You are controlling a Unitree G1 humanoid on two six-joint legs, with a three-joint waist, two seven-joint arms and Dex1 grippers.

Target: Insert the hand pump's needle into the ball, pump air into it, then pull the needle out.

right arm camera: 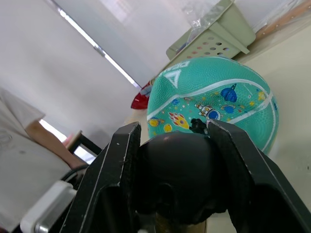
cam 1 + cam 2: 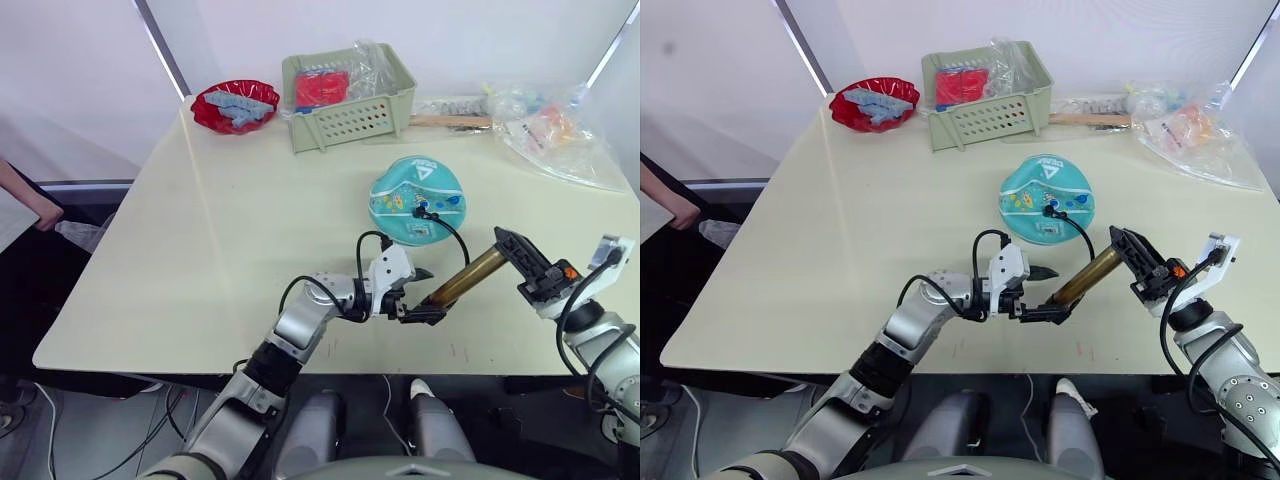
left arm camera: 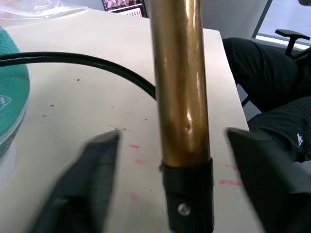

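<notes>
Step in hand: the pumping stage, judged from the layout; the hose already reaches the ball, and both grippers are placed at opposite ends of the pump.

Ball point(image 2: 416, 201): teal, resting on the cream table point(image 2: 200, 240) toward its right side, in front of the green basket point(image 2: 348, 100).

Hand pump point(image 2: 468, 278): bronze-gold barrel lying at a slant near the table's front edge, between the two grippers, just in front of the ball.

Hose point(image 2: 452, 230): thin and black, arching from the pump to a black fitting on top of the ball.

Needle: presumably seated in the ball under that fitting; the pin itself is too small to make out.

Left gripper point(image 2: 415, 297): fingers spread apart on either side of the pump's lower black end cap, not yet closed on it.

Right gripper point(image 1: 177, 170): clamped around the pump's black T-handle point(image 2: 527, 262) at the upper end.

Next move: likely calls for the left gripper to close on the end cap and brace the barrel, so the right gripper can stroke the handle along the barrel's axis without tugging the hose.

Writing: a white triangle logo sits on the ball with white lettering beside it, too small and skewed to read with confidence.

Other items: red bowl point(image 2: 236, 106); clear plastic bags point(image 2: 550, 135) at the table's far right.
</notes>
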